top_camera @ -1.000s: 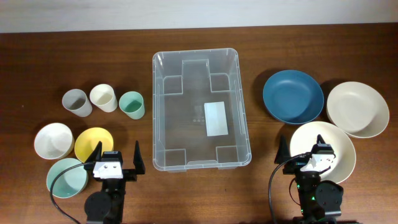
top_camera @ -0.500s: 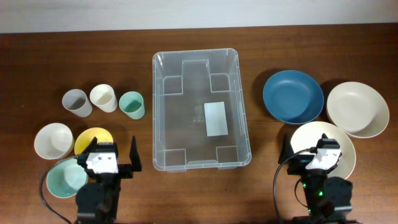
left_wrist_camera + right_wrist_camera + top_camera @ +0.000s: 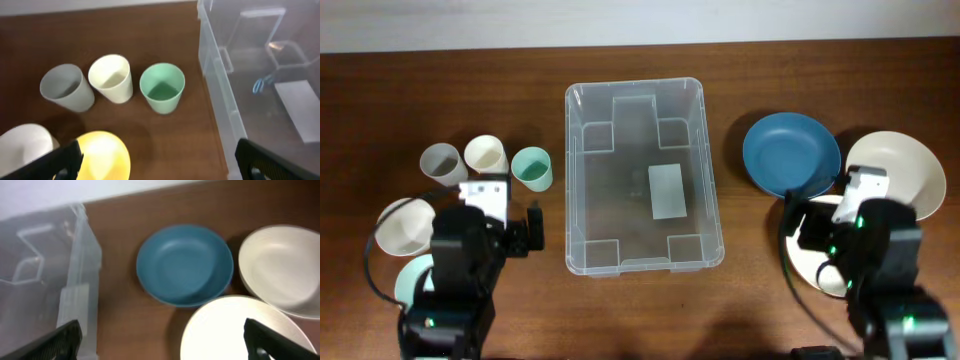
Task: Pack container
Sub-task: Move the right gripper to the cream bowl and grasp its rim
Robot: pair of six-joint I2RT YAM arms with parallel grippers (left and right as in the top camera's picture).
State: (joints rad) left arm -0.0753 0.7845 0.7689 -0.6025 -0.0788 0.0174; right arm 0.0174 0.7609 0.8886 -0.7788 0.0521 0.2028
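The container [image 3: 570,180] is a large clear bin in the middle of the table, with a white label [image 3: 667,190] on its base and nothing else inside. It shows at the right of the left wrist view [image 3: 220,80] and at the left of the right wrist view [image 3: 75,295]. My left gripper [image 3: 492,225] is open and empty over the bowls left of the bin; its jaws [image 3: 160,165] stand wide apart. My right gripper [image 3: 840,225] is open and empty above a white plate [image 3: 225,330], its jaws [image 3: 167,345] also wide apart.
Left of the bin stand a grey cup [image 3: 65,87], a cream cup [image 3: 111,77] and a green cup [image 3: 161,87], with a yellow bowl [image 3: 102,155], a white bowl [image 3: 395,225] and a mint bowl [image 3: 415,280] nearer me. Right of it lie a blue plate [image 3: 185,262] and a cream bowl [image 3: 280,267].
Both arms have lifted and moved away from the front edge. The left one now covers the yellow bowl. The right one reaches over the white plate toward the blue plate.
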